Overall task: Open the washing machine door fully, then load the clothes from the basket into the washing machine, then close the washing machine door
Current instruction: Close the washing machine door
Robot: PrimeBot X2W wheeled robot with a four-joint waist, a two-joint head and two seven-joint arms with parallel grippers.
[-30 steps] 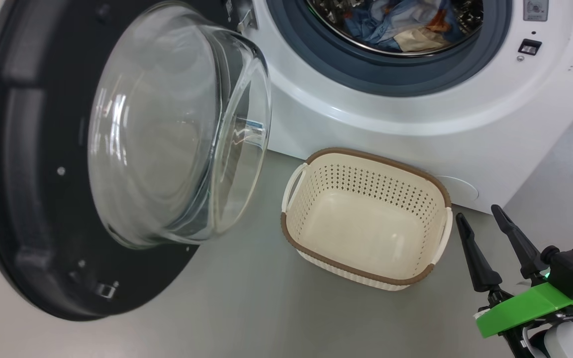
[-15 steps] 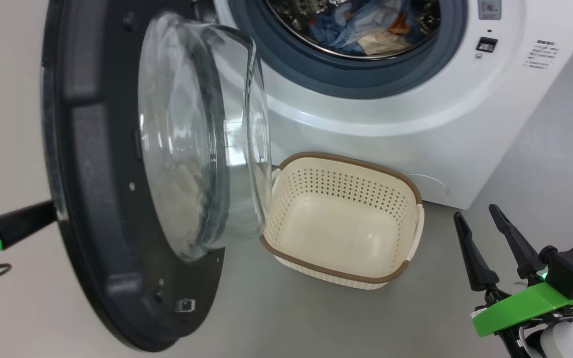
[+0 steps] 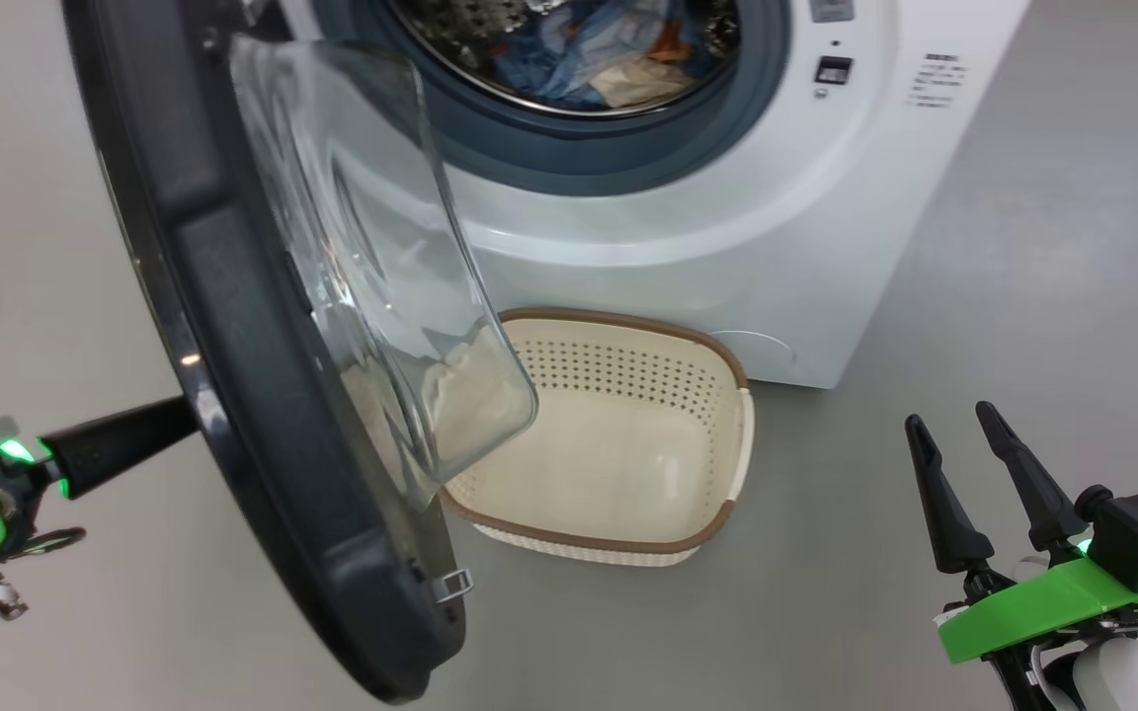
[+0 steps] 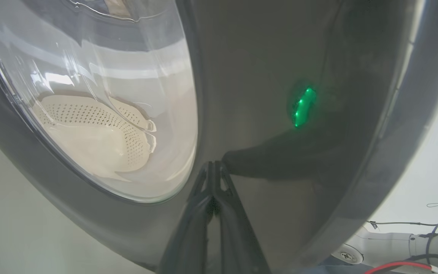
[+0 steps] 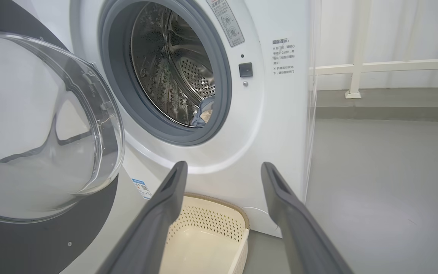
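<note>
In the head view the washing machine door (image 3: 263, 415) stands partly open and nearly edge-on, reaching from 11 o'clock down to 7 o'clock. Its domed glass porthole (image 3: 381, 276) bulges toward 3 o'clock. The left pincer (image 4: 213, 169) comes in from 9 o'clock with its fingers pressed together, pinching nothing. Its tips are set against the glossy dark ring on the door's outer face. In the left wrist view they meet their own reflection there, just beside the rim of the glass.

The washing machine (image 3: 727, 257) sits at 12 to 1 o'clock with its mouth uncovered. The clothes (image 3: 589, 59), blue with orange and cream patches, lie inside the steel drum (image 5: 173, 68). The basket (image 3: 618, 543) stands on the grey floor (image 3: 1023, 296) near the centre, just in front of the machine's lower panel, its 9 o'clock end seen through the glass dome. The right pincer (image 3: 949, 425) hangs at 4 o'clock with its fingers spread wide, pinching nothing, well apart from both basket and door.
</note>
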